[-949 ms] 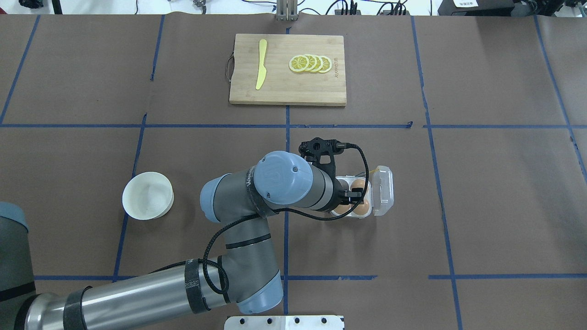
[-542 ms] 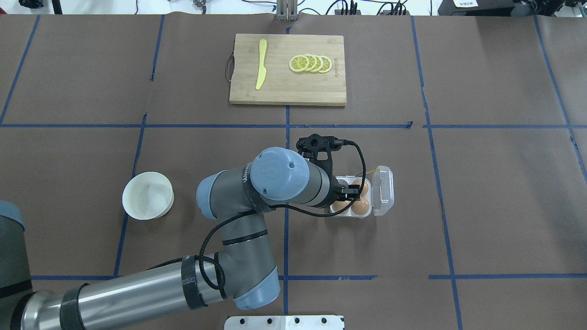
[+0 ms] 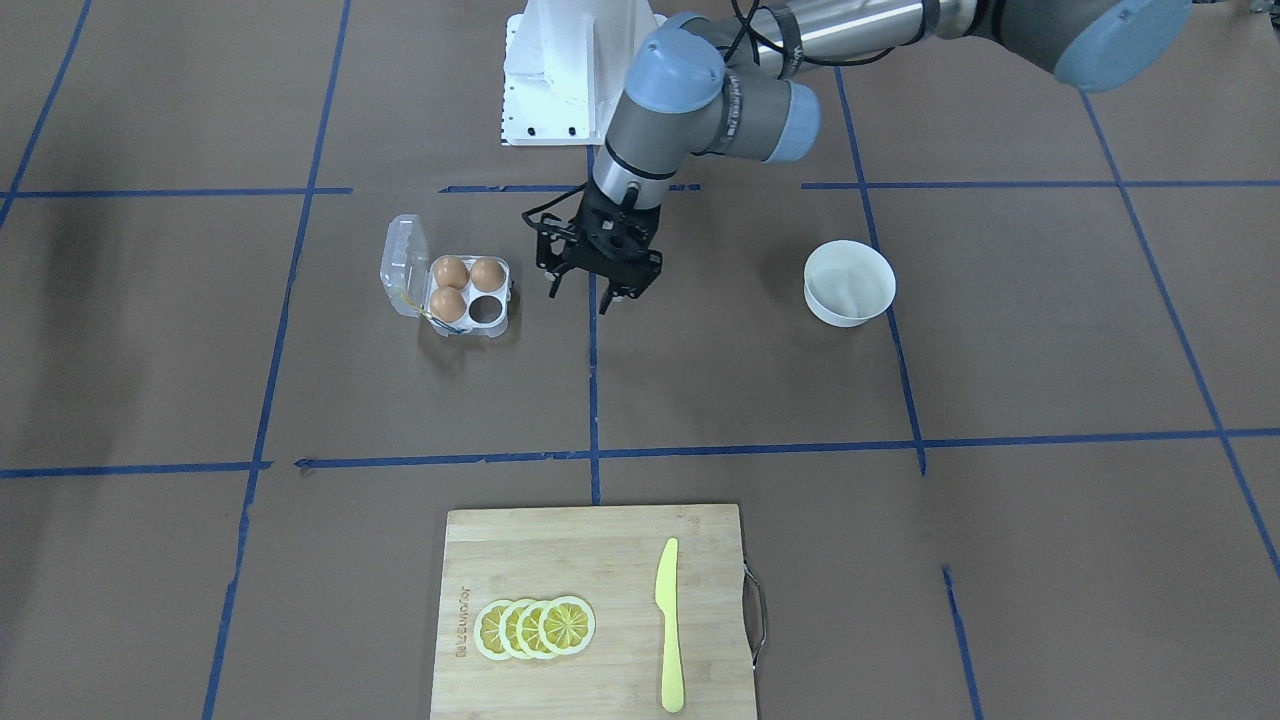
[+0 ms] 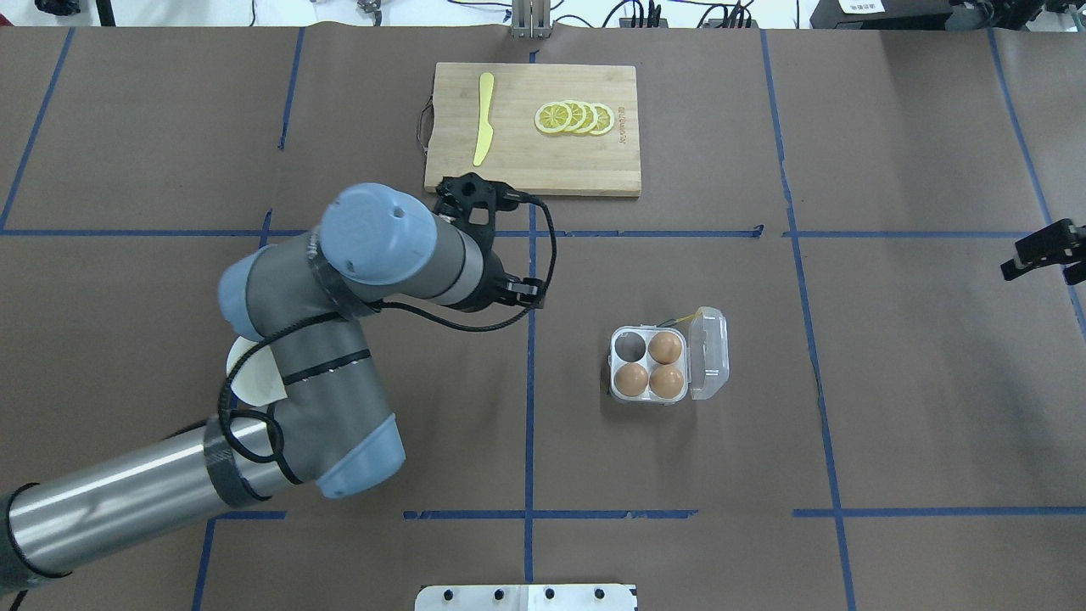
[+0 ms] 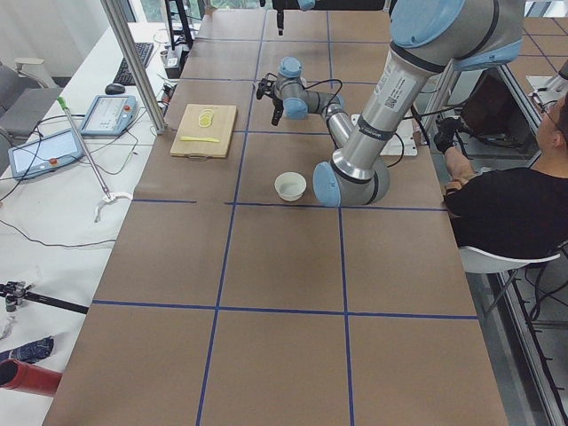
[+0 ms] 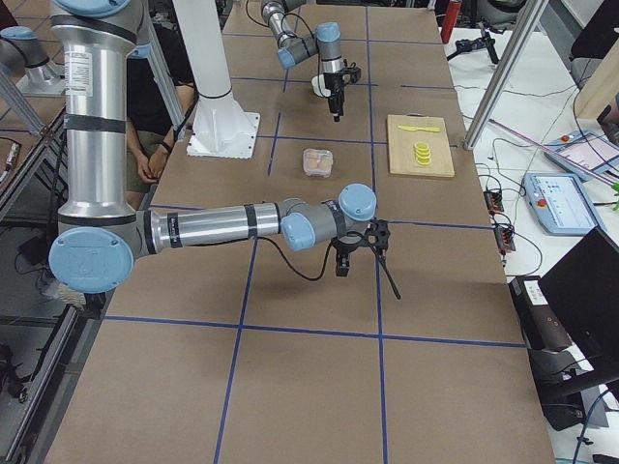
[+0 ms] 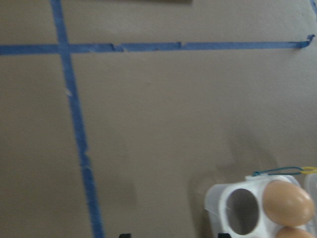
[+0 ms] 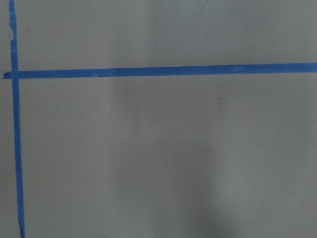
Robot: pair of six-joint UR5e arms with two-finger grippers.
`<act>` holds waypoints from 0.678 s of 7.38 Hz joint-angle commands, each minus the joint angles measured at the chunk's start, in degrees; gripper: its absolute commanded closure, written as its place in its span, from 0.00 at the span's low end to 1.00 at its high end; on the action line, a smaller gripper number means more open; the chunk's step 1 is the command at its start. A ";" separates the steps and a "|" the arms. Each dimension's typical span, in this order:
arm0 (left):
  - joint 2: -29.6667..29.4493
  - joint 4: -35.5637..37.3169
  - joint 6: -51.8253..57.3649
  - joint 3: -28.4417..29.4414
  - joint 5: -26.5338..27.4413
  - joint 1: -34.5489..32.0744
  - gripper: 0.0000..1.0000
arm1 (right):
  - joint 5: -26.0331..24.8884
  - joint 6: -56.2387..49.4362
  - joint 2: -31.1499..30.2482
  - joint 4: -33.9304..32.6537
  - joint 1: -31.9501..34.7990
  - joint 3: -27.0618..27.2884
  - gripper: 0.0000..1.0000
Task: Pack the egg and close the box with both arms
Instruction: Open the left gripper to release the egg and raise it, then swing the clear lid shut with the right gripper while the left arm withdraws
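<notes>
The clear box (image 4: 617, 367) stands open, its lid (image 4: 711, 352) laid out to the right. It holds three tan eggs (image 4: 665, 346); the far left cell (image 4: 629, 344) is empty. In the front view the box (image 3: 505, 295) has its eggs (image 3: 450, 271) beside the lid (image 3: 402, 262). My left gripper (image 3: 579, 301) hangs open and empty above the table, left of the box (image 7: 214, 201) in the overhead view (image 4: 519, 293). My right gripper (image 4: 1052, 255) shows at the right edge, fingers apart, empty.
A white bowl (image 3: 850, 283) stands on the left arm's side, mostly hidden under that arm in the overhead view (image 4: 250, 383). A wooden cutting board (image 4: 533, 161) with a yellow knife (image 4: 483, 119) and lemon slices (image 4: 575, 117) lies at the far middle.
My left gripper has drawn back from over the box, moving left and farther away. The box and its three eggs have not moved. My right gripper has come into view at the right edge.
</notes>
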 commanded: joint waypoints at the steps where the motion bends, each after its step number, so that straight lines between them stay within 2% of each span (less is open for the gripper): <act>1: 4.21 0.38 10.03 -2.19 -4.47 -7.62 0.33 | -8.64 26.50 1.44 17.23 -14.27 0.74 0.00; 3: 6.06 0.29 14.88 -2.19 -4.56 -10.45 0.34 | -18.55 43.85 8.88 18.00 -26.66 3.38 0.00; 4: 6.50 0.03 15.17 -2.02 -4.56 -10.98 0.34 | -22.61 47.93 13.10 17.73 -30.37 3.47 0.00; 5: 6.59 0.03 15.17 -1.76 -4.48 -11.51 0.34 | -22.82 49.71 16.45 17.47 -30.76 3.56 0.00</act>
